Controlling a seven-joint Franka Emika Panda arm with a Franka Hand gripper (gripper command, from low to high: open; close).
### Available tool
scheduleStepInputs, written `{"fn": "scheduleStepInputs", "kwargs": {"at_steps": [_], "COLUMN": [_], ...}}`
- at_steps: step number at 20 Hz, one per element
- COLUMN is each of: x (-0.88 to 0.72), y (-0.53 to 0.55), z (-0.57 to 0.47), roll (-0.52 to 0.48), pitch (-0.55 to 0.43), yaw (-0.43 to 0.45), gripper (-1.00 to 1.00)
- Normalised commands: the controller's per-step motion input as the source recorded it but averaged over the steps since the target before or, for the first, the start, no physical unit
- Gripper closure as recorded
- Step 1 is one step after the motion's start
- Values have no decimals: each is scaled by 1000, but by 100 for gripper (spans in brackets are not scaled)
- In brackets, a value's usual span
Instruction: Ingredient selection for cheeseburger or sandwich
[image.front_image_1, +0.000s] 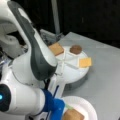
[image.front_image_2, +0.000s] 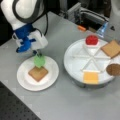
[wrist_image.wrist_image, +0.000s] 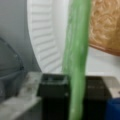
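Here the gripper (image.front_image_2: 38, 53), jaws clamped on the green round (image.front_image_2: 39, 60), hangs at frame left above the toast square (image.front_image_2: 37, 73); centring it probably matters.

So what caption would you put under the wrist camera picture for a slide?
Gripper shut on the green round, held edge-on above the paper plate and toast square.

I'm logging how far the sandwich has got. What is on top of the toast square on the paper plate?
Nothing rests on the toast square yet. The gripper holds the green round edge-on just above its far corner. The paper plate beneath the toast is otherwise bare.
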Motion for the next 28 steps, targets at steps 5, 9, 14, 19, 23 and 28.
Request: {"fn": "scheduleStepInputs", "kwargs": {"at_steps": [5,9,14,19,23,28], "x": [407,389,352,312,294,271], "y": [-189,-195,-175,-171,-170,-164], "z": [-15,1,4,-26,-2,34], "roll": [86,79,83,83,51,35], "pitch": [91,123,149,167,189,185], "yaw": [97,100,95,129,144,140], "gripper": [100,100,100,100,100,100]}}
